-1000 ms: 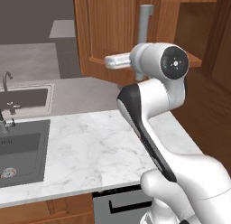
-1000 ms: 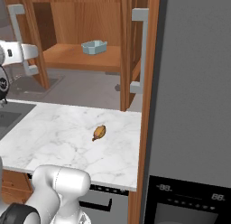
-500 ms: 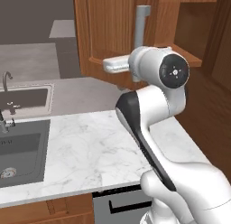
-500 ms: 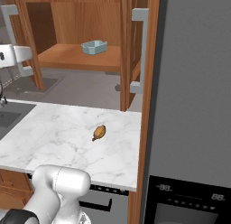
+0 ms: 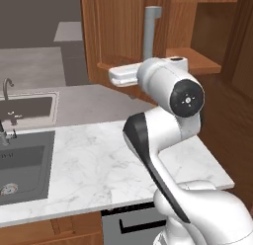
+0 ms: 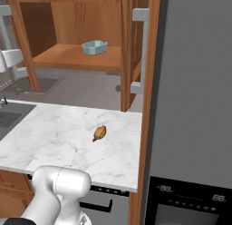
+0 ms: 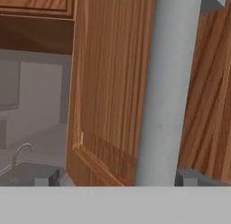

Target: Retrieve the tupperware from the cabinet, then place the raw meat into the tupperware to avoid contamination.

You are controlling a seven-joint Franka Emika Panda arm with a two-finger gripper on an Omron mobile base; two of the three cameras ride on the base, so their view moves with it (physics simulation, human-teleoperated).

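1. The white arm rises from the near edge of the marble counter and bends up toward the wall cabinet
2. On the counter lies the raw meat, a small orange-brown lump with a darker end, alone on the marble toward its right side, well below the cabinet shelf
3. To the left of the counter a dark sink is set in, with a tap further back
4. The gripper reaches out level at the left cabinet door, just beside its long grey bar handle; in the hand view that handle stands close in front, with the two finger tips standing on either side of it at the bottom edge, so the jaws are spread wide and hold nothing
5. Both doors stand swung out, the right one showing its own grey handle
6. Farthest back, the tupperware sits upright on the wooden shelf inside the cabinet, toward the shelf's right half
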